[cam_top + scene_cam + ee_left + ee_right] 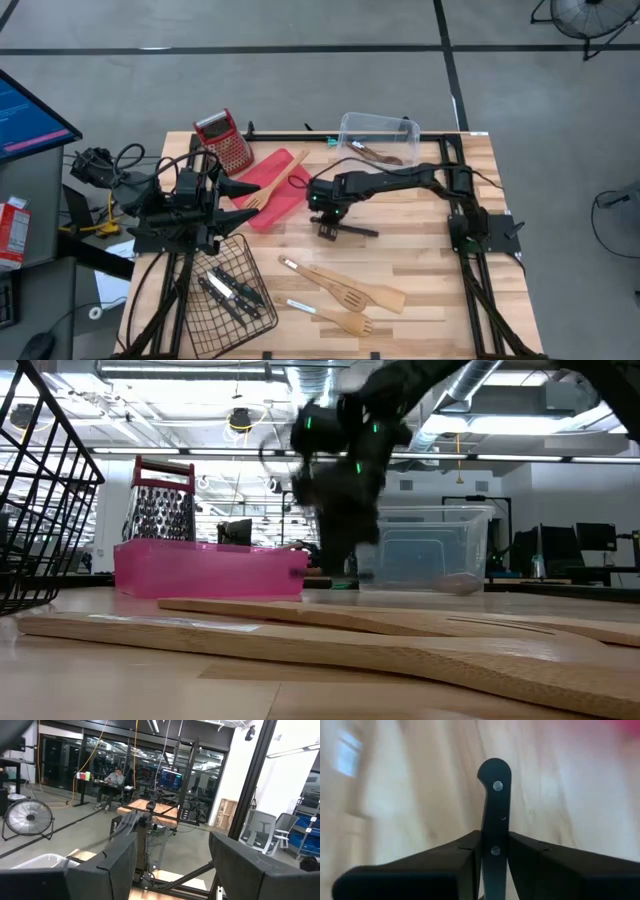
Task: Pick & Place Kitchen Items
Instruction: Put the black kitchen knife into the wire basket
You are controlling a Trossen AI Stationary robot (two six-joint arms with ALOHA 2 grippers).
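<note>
Gripping step: the right gripper [494,851] is clamped on the black handle of a knife [494,810] at mid-table, so the pick looks made but the carry not yet begun.
Wire basket [200,310]: black, at the table's near left corner; it holds several black-handled knives [228,292], lying flat on the mesh.
Left gripper [172,865]: parked above the table's left side, between the grater and the basket, fingers wide apart with nothing between them.
Box grater [224,140]: red-topped, standing at the far left of the table, just beside the tray.
Red tray [268,178]: flat, left of centre; a wooden fork [272,184] lies across it with its handle running over the far edge.
Held knife: pinched narrowly at the handle's middle, the rivets showing either side of the fingers; the blade is hidden behind the gripper, so I cannot tell whether it has left the wood.
Loose items: three wooden utensils [352,284] [335,317] lie on the bare table nearer the front, well apart from the gripper.
Clear tub [380,138]: at the far edge, right of centre; one wooden utensil [378,152] lies inside.
Next move, as I judge it: lift straight up, then carry the knife left to the basket with the other knives, clearing the tray and the idle arm.
</note>
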